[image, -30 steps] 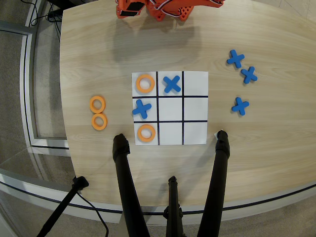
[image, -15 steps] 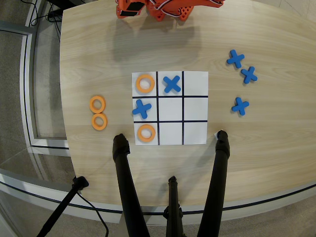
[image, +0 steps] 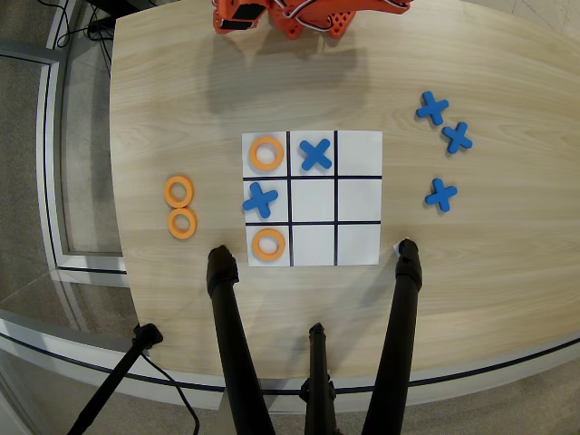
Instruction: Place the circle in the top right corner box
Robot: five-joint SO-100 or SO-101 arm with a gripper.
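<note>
Circle [image: 268,244] in top right corner box [image: 268,261], overhead view's lower-left grid cell.

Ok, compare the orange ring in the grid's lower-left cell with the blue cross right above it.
The lower-left ring is orange, the cross blue. The ring is round with a hole; the cross is a solid X. The ring sits inside its cell; the cross overlaps the grid's left edge. Both lie flat in the left column.

orange arm [image: 304,16] folded at top edge, jaws hard to make out

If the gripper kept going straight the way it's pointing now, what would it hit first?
Hard to say: only part of the orange arm shows at the top edge; the gripper's fingertips and heading can't be made out.
</note>
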